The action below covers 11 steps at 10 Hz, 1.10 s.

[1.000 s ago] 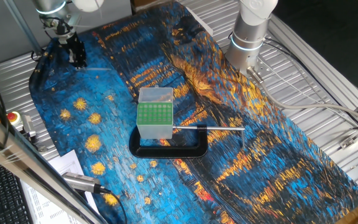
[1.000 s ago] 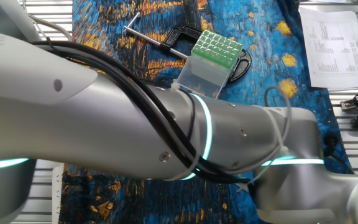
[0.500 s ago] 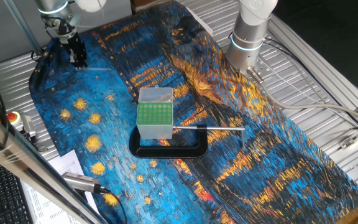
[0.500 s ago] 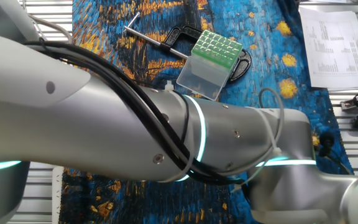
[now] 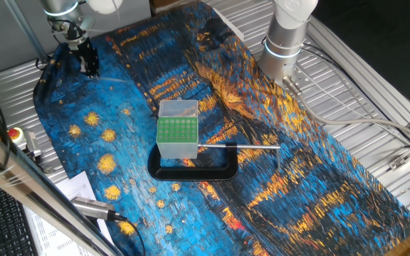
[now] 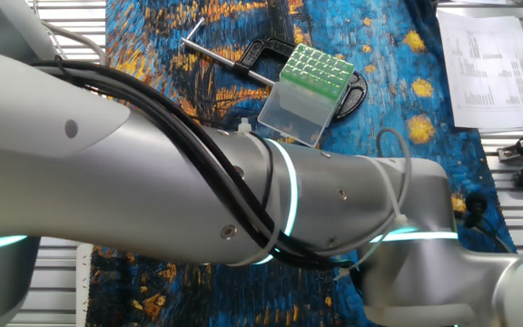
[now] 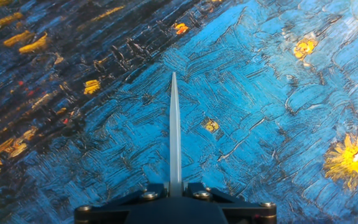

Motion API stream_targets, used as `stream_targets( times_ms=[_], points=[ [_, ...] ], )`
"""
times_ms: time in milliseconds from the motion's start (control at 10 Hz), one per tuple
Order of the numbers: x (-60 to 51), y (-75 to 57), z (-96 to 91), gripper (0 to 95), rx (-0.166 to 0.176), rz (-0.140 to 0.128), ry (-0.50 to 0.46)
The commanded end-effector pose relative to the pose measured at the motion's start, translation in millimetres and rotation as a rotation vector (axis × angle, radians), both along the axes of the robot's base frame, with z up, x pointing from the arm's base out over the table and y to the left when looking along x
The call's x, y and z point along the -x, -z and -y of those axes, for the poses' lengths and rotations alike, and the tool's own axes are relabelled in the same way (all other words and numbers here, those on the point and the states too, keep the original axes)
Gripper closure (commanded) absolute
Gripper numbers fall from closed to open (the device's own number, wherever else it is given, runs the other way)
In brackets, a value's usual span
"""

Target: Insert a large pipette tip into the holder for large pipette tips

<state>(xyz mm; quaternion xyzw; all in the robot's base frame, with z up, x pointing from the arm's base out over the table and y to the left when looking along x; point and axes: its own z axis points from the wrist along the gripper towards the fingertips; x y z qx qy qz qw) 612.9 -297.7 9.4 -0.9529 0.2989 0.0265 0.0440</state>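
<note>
- The black two-finger pincer (image 5: 87,64) hangs at the far left corner of the worktop (image 5: 376,92), over the blue part of the painted-pattern cloth (image 5: 262,178) that covers it
- In the hand view the pincer (image 7: 175,190) is closed on the thick end of the thin, clear, colourless tapering plastic pipette tip (image 7: 174,130); the tube juts straight out from between the fingers, its sharp end pointing away from the camera over blue brushstroke print
- In the fixed view from the front the tip shows as a thin pale line running out to the right from the pincer
- The small whitish translucent plastic box with a bright green top full of holes (image 5: 177,129) stands near the middle of the cloth, well apart from the pincer
- That box sits within the frame of a black C-shaped clamp (image 5: 194,169), whose grey metal screw rod (image 5: 239,146) runs out to the right from the box's side
- In the other fixed view the grey robot arm (image 6: 198,200) fills most of the picture; the green-topped box (image 6: 309,86) and the clamp (image 6: 271,50) show beyond it
- White printed papers (image 6: 484,64) lie beside the cloth on the ribbed metal worktop
</note>
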Motion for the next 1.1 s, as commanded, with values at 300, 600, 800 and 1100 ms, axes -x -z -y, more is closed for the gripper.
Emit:
stream_targets(
  times_ms=[300, 600, 800, 1100],
  points=[
    [-2.6, -17.1, -1.7, 95.0, 0.006, -0.019, 0.072],
    [-1.3, -58.7, -14.9, 95.0, 0.078, -0.027, 0.188],
    [3.4, -77.7, -28.5, 95.0, 0.117, -0.02, 0.26],
    [20.2, -120.1, -54.7, 95.0, 0.153, -0.02, 0.384]
  ],
)
